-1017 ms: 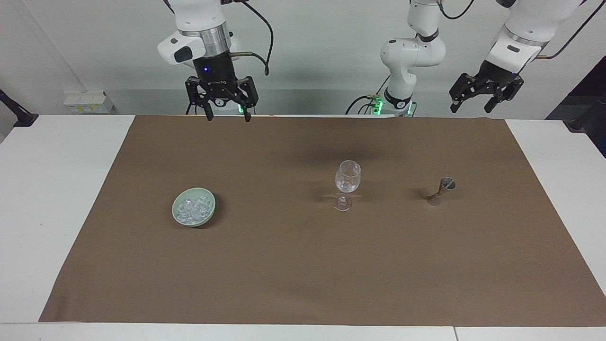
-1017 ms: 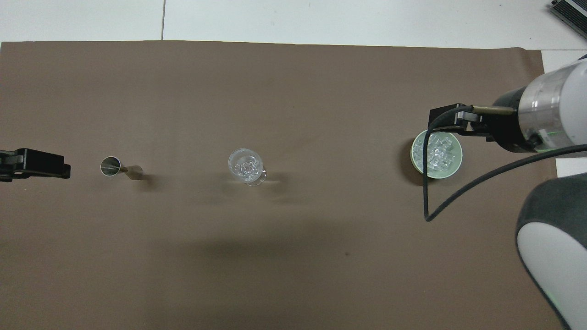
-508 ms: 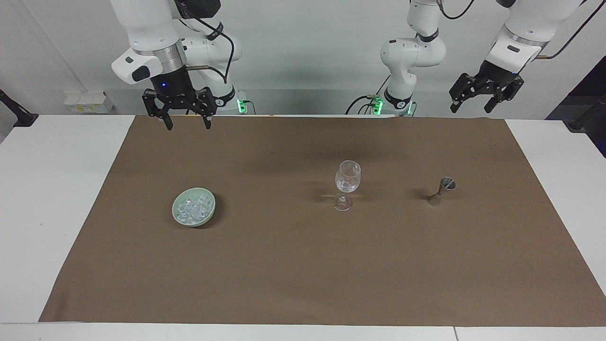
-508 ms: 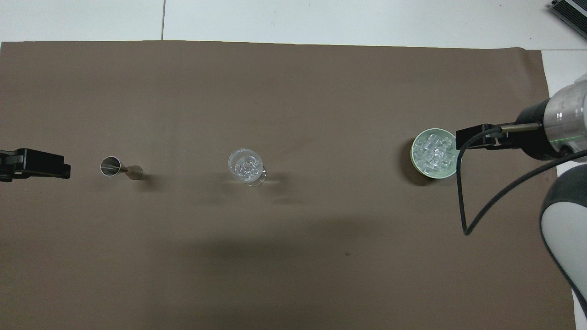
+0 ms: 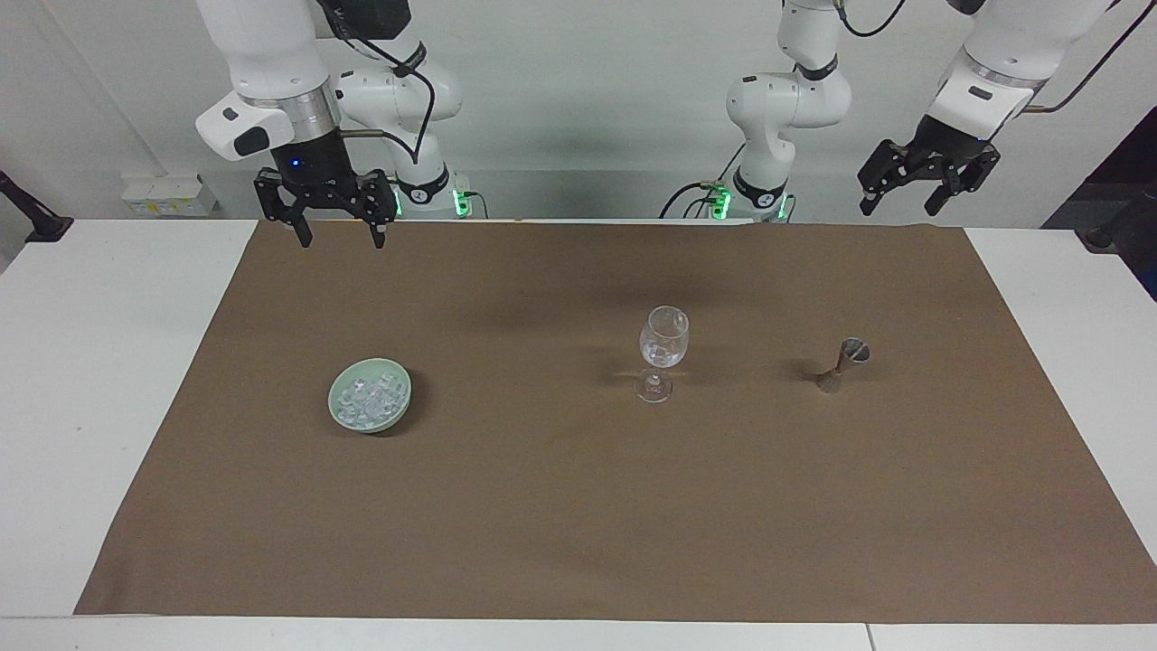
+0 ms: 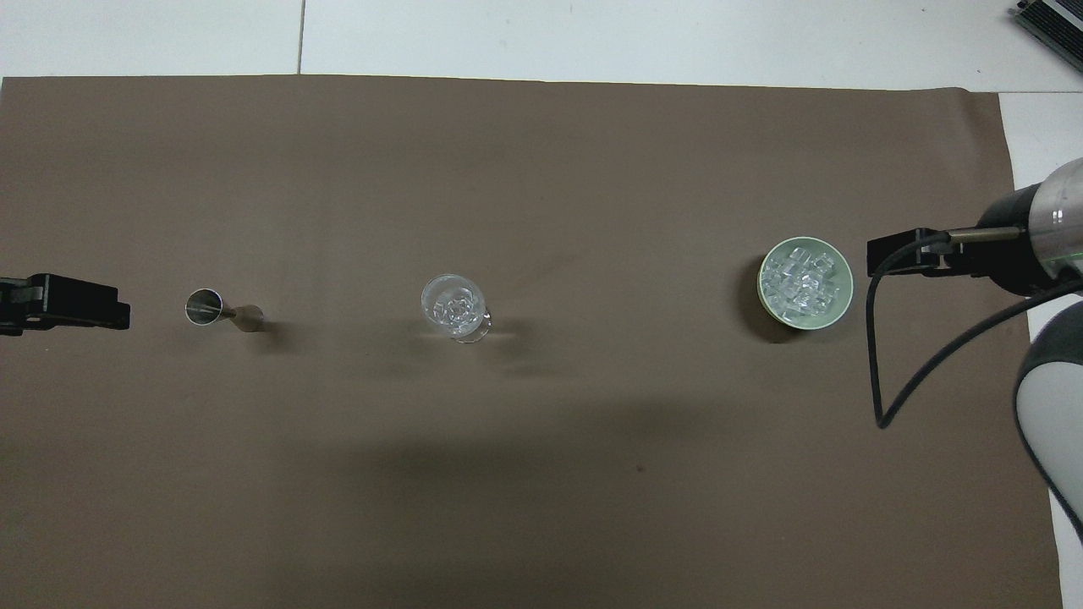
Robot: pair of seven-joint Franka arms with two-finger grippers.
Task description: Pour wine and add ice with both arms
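Note:
A pale green bowl [image 5: 402,398] [image 6: 808,322] holds the ice [image 5: 366,396] [image 6: 802,279], many clear cubes, at the right arm's end of the mat. A clear stemmed wine glass [image 5: 663,348] [image 6: 454,306] stands mid-mat with glinting cubes in it. Wine is out of view. A small metal jigger [image 5: 842,365] [image 6: 222,310] stands toward the left arm's end. My right gripper [image 5: 341,240] [image 6: 897,254] hangs open and empty, high over the mat's edge at its own end. My left gripper [image 5: 898,208] [image 6: 63,302] waits open and empty, high over the mat's edge at its own end.
A brown mat [image 5: 578,506] covers most of the white table [image 5: 90,362]. A small white box [image 5: 167,194] sits at the wall past the right arm's end. A black cable [image 6: 880,372] loops down from the right wrist.
The right arm has swung toward its own end of the table, so its gripper no longer covers the ice bowl in the overhead view. The left arm has not moved.

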